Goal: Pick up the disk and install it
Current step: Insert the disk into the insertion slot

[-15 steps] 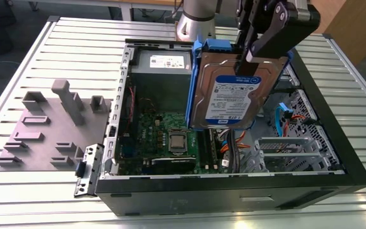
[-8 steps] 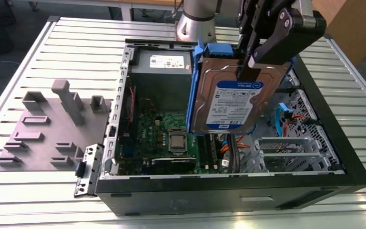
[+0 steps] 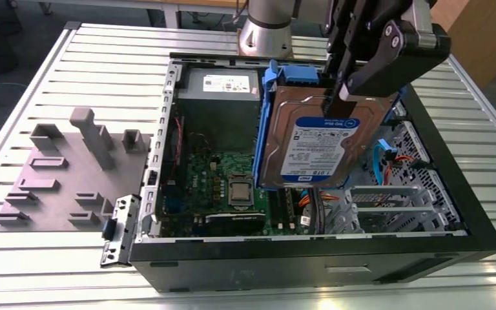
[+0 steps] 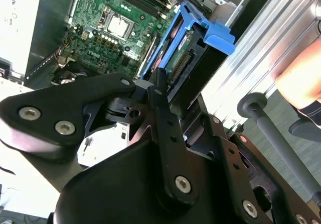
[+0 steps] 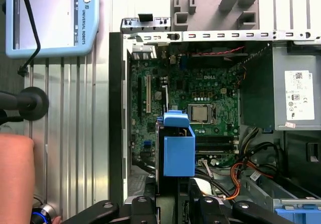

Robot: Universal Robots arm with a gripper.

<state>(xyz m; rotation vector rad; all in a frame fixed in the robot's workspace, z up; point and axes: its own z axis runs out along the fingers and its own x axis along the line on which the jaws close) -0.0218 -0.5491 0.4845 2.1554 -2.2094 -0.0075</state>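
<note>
Exterior view: my black gripper [image 3: 345, 106] clamps the silver metal disk [image 3: 312, 148] in its blue plastic carrier, upright above the black computer case [image 3: 317, 261]. Second wrist view: fingers [image 4: 160, 98] pinch the disk [image 4: 190, 58]. First wrist view: disk [image 5: 179, 151] above the green motherboard [image 5: 165, 93].

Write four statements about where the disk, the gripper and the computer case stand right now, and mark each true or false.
1. The gripper is clamped on the disk. True.
2. The grey fixture plate lies outside the computer case, on the exterior view's left. True.
3. The disk lies flat on the grey fixture plate. False: it is held on edge over the inside of the case, with its label facing the exterior view.
4. The computer case has its side panel on. False: it is open, and the motherboard and the power supply show inside.
</note>
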